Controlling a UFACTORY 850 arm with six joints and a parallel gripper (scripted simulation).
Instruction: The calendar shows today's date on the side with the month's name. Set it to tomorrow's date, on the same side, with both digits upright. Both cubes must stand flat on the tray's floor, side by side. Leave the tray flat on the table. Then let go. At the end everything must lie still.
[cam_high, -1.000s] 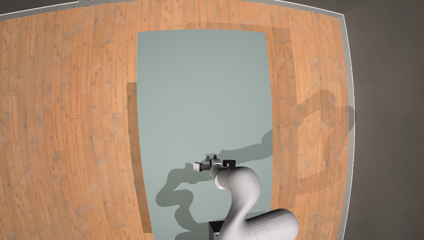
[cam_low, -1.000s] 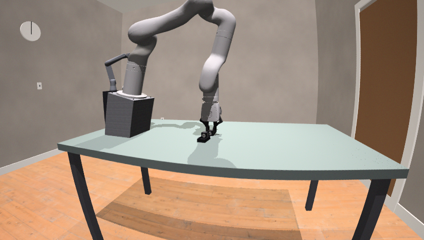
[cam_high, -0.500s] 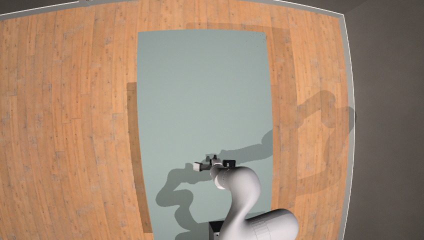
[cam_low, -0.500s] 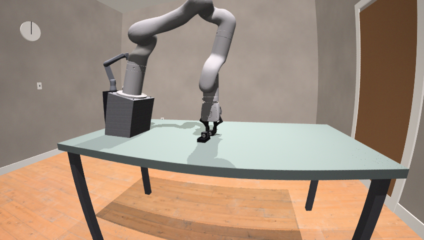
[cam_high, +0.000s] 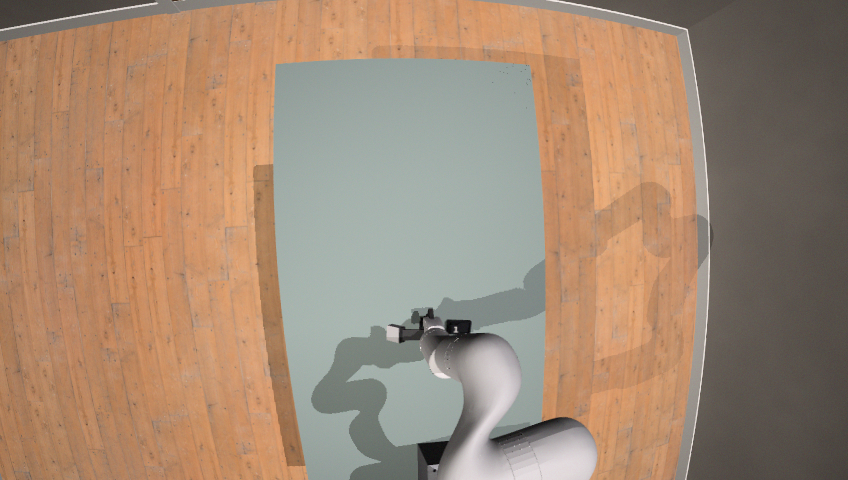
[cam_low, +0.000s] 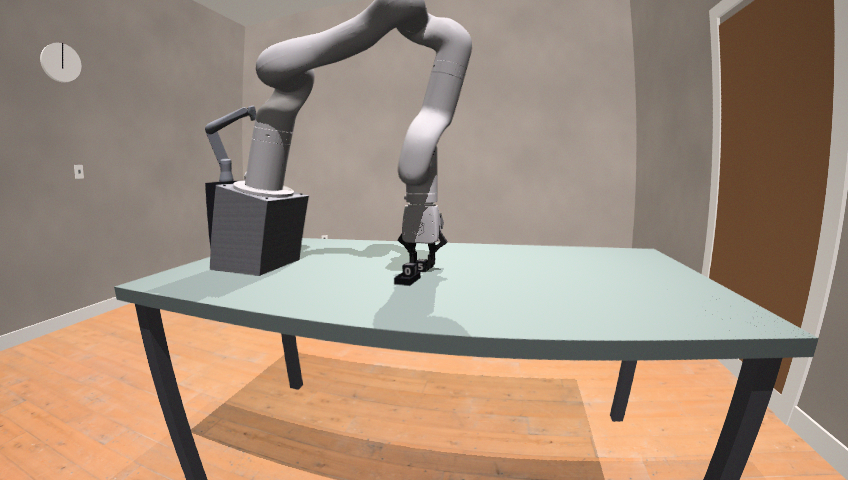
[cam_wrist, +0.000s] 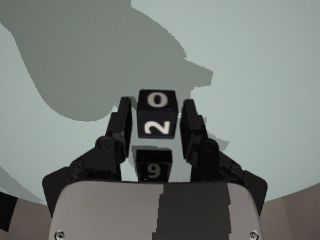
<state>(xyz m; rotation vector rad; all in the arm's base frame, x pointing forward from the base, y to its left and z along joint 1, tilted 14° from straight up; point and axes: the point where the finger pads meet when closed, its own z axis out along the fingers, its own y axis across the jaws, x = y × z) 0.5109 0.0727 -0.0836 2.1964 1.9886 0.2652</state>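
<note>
Gripper: the gripper (cam_high: 429, 318) (cam_low: 422, 261) (cam_wrist: 156, 111) was pointed down over the table (cam_high: 404, 178) (cam_low: 535, 297) (cam_wrist: 270, 100); its fingers were parted about halfway, with a narrow gap seen at each side of the cube between them; nothing was gripped.
Cube 5: the cube marked 5 (cam_low: 421, 265) (cam_wrist: 157, 114) was placed between the fingers, on the far side of the tray; a 0 and a 2 were shown on its faces in the wrist view, the 2 turned sideways.
Cube 0: the cube marked 0 (cam_low: 408, 270) was set at the tray, nearer than the other cube; its 0 was shown upright toward the near side.
Tray: the black tray (cam_low: 406, 280) was rested on the table, to the right of the base (cam_low: 238, 237); whether its floor was touched by either cube cannot be told.
Digit 9: a 9 was shown on a dark block (cam_wrist: 153, 171), apart from the cube between the fingers in the wrist view.
Digit 1: a white 1 was shown on a dark piece (cam_high: 458, 326) beside the gripper in the top view.
</note>
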